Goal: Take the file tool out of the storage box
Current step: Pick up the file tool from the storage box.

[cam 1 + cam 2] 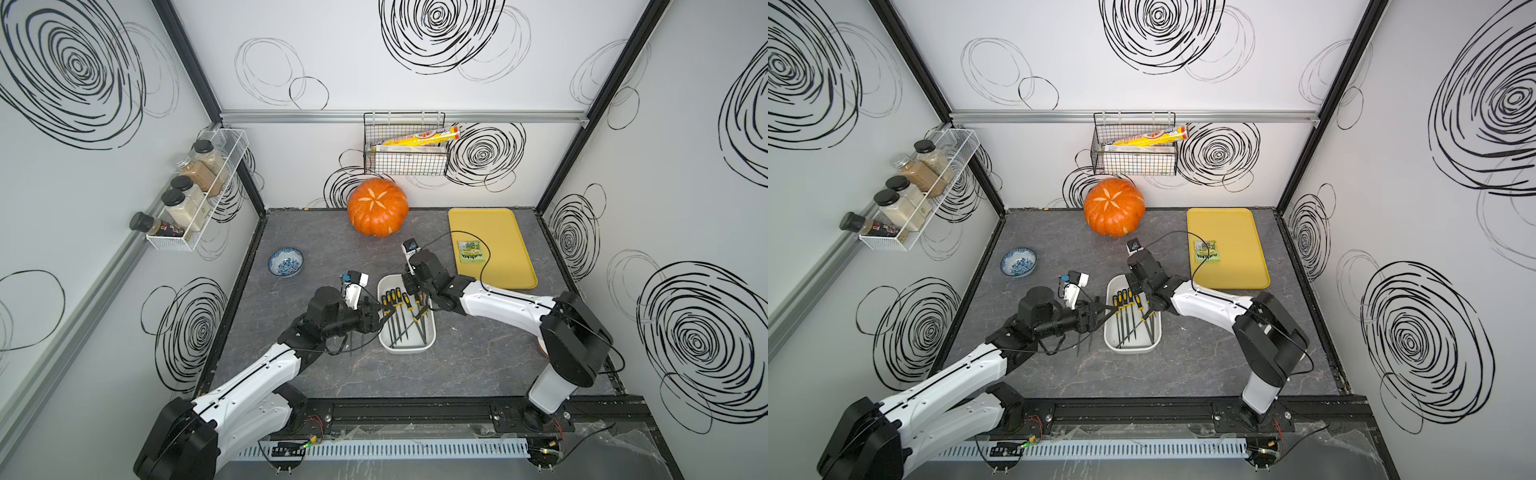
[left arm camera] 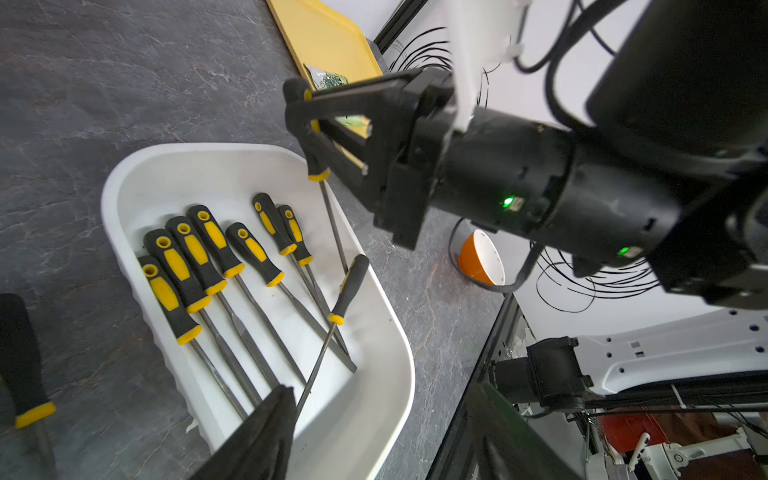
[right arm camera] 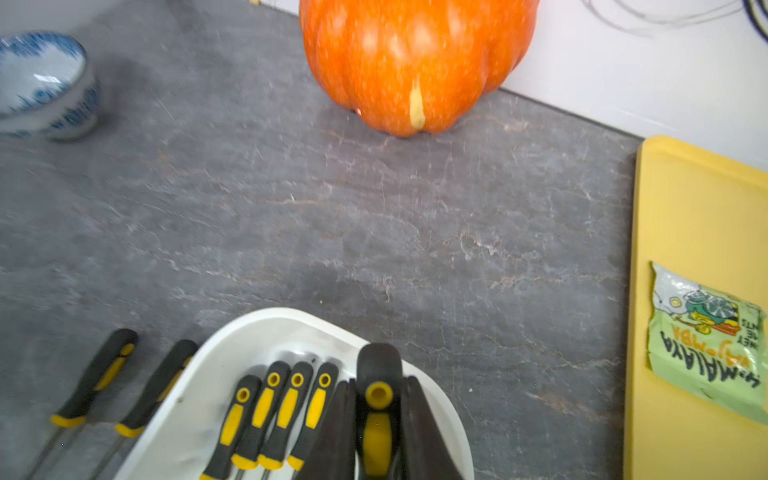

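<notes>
While sweeping from the left of the storage box [image 1: 405, 350], finding two loose files [image 3: 94, 374] lying on the table [image 1: 415, 386] just beside its left wall, parallel to its long side. Seeing the left hand [image 1: 380, 319] hovering at that same wall, fingers spread wide, holding nothing. Counting a row of files [image 2: 195, 257] lying inside the box, long axes running along its length, with one crossed file [image 2: 351, 284] leaning slantwise over them toward the right wall. Noting the right hand [image 3: 377, 386] closed narrow on the black-and-yellow handle of the file tool [image 2: 320, 174], above the box's far right corner. Judging the long axis as steeply tilted: handle up in the grip, shaft sloping down into the box, tip getting lost behind the crossed file. Judging the right arm as the nearer one, needing mostly an upward, outward lift to bring the tool clear. Reading, on the green sachet [image 3: 702, 332] lying on the yellow tray [image 1: 490, 224] well right of the box, the letters "MALAYA"; failing to make out the smaller print.
</notes>
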### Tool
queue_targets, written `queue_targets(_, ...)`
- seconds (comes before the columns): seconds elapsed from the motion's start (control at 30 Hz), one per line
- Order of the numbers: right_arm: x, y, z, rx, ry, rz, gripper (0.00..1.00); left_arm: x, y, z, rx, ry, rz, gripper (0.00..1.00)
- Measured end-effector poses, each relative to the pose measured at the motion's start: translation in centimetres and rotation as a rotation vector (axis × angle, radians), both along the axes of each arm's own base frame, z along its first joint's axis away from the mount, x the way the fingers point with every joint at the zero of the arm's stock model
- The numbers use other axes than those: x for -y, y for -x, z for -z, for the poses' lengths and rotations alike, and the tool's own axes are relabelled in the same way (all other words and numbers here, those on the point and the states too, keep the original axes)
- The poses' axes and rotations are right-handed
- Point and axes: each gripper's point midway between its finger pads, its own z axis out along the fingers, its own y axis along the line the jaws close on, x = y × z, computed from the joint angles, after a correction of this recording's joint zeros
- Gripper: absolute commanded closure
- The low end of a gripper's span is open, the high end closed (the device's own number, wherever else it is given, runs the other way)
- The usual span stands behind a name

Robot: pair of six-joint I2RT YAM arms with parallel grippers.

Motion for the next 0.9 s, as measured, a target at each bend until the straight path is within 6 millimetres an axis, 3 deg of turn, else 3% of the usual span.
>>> queue_targets(0.1, -0.4, 0.2, -2.9, 0.063, -0.092, -0.025, 0.92, 0.4, 0.2, 0.3, -0.005, -0.008, 0.013, 0.28)
queue_targets(0.27, -0.7, 0.3, -5.8, 0.130, -0.162, -0.043, 0.92, 0.8, 0.3, 0.9, -0.014, -0.028, 0.020, 0.28)
queue_targets(0.43, -1.4, 1.0, -6.9, 0.127, -0.232, -0.086, 0.92, 1.3, 0.4, 0.8, 0.010, -0.027, 0.036, 0.31)
queue_targets(0.7, -3.2, 5.0, -9.7, 0.031, -0.496, -0.239, 0.92, 3.0, 1.0, -0.7, 0.091, 0.002, 0.087, 0.31)
queue_targets(0.9, -4.0, 7.2, -9.4, -0.068, -0.621, -0.315, 0.92, 3.1, 0.5, 0.2, 0.078, -0.029, 0.084, 0.34)
